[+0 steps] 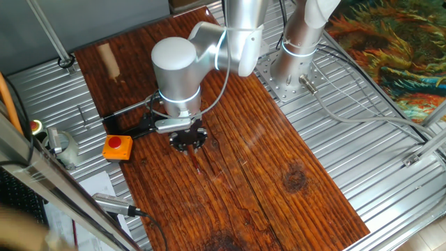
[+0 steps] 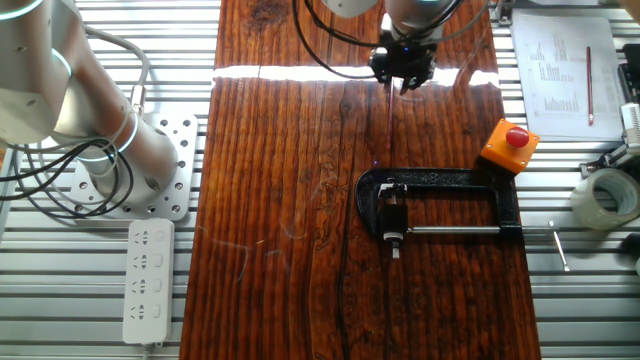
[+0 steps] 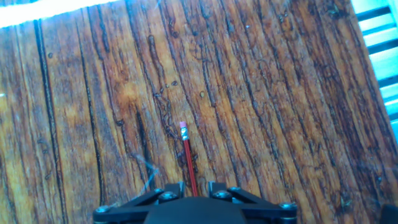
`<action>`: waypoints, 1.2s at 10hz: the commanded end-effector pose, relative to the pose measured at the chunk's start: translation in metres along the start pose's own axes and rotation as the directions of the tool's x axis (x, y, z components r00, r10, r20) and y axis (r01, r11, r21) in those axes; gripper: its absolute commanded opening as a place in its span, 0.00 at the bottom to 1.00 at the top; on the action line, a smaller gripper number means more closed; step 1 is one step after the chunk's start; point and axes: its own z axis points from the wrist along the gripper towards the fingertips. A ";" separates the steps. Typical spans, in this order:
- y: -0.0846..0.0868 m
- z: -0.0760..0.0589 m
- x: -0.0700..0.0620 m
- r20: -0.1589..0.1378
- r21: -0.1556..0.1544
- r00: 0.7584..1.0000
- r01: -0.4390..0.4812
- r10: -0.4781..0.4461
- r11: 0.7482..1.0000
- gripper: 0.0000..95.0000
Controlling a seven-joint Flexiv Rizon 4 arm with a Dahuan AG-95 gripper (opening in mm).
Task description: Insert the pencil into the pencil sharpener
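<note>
The pencil (image 3: 186,158), a thin red stick with a pale pinkish tip, stuck out from between the jaws in the hand view, pointing away from the hand over the wooden table (image 3: 280,93). Its lower part ran down between the two dark fingertips (image 3: 166,195), so the gripper (image 3: 189,190) was clenched on the pencil. In the other fixed view the pencil showed only as a faint thin line below the gripper (image 2: 403,80), which hung over the far part of the table (image 2: 280,200).

The pencil sharpener (image 2: 393,222) appeared as a small dark block pinched in a black C-clamp (image 2: 440,185) lying flat on the table, well apart from the gripper and nearer the camera in that view. The clamp's silver rod (image 2: 450,231) ran toward the table's edge. An orange box with a red button (image 2: 509,145) sat just beside the clamp's corner.

In one fixed view the gripper (image 1: 188,143) hung just beside that orange box (image 1: 117,147), with the clamp partly hidden behind the arm. A white power strip (image 2: 147,280) lay off the table on the metal surface.
</note>
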 end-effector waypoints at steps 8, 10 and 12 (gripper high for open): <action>0.000 -0.001 -0.004 -0.001 -0.011 1.000 0.001 -0.001 1.000 0.00; 0.000 -0.001 -0.004 -0.002 -0.011 1.000 0.003 -0.003 1.000 0.00; 0.001 0.000 -0.006 -0.010 -0.008 1.000 -0.026 0.026 1.000 0.00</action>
